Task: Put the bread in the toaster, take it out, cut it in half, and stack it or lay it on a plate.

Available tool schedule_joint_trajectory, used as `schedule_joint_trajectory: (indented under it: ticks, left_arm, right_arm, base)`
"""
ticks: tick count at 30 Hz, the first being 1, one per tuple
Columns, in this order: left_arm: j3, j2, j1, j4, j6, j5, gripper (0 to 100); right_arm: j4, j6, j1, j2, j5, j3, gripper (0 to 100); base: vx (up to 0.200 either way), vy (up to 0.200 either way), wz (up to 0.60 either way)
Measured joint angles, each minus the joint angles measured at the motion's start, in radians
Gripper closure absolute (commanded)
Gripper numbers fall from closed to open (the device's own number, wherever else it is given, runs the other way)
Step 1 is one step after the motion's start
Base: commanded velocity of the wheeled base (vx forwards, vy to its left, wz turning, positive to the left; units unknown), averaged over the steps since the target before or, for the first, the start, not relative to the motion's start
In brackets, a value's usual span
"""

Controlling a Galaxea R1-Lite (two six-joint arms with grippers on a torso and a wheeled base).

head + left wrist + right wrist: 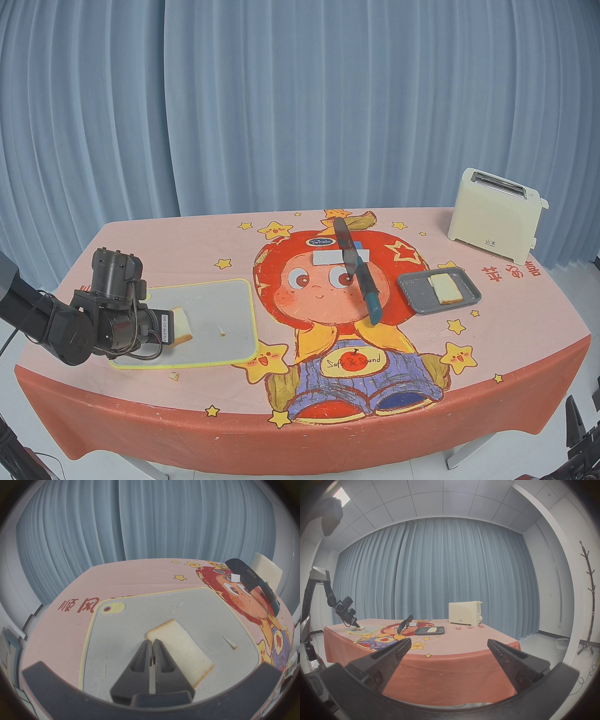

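Touching the bread half (184, 655) just beyond its tips on the cutting board (125, 627), left gripper (153, 642) is pinched narrow; right gripper (448, 642) gapes wide

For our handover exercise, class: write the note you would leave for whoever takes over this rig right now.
Left gripper: jaws shut, tips at the edge of the bread half on the cutting board; a firm grip is not evident.
Right gripper: jaws open, empty, held away from the table.
Knife lies mid-table; toaster stands at the far right.
Done: bread cut, other half lies on the grey tray.
Left: move the board half onto the tray.
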Motion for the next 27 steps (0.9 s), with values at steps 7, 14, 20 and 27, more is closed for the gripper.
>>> schedule_joint_trajectory:
  ticks: [7,14,20,27]
  left_arm:
    - [0.000,0.000,-0.002,-0.004,-0.005,-0.002,100]
    - [-0.002,-0.021,-0.001,-0.080,-0.019,0.000,100]
    - [0.003,-0.107,0.004,-0.086,-0.020,0.001,100]
    - [0.013,-0.202,0.011,-0.083,-0.011,0.000,100]
  right_arm:
    - [0.000,0.000,0.000,0.000,0.000,0.000,0]
    - [0.000,0.000,0.000,0.000,0.000,0.000,0]
    - [0.000,0.000,0.000,0.000,0.000,0.000,0]
    - [0.000,0.000,0.000,0.000,0.001,0.000,0]
  base:
    - [0.000,0.000,0.00]
    - [0.000,0.000,0.00]
    - [0.000,0.000,0.00]
    - [0.000,0.000,0.00]
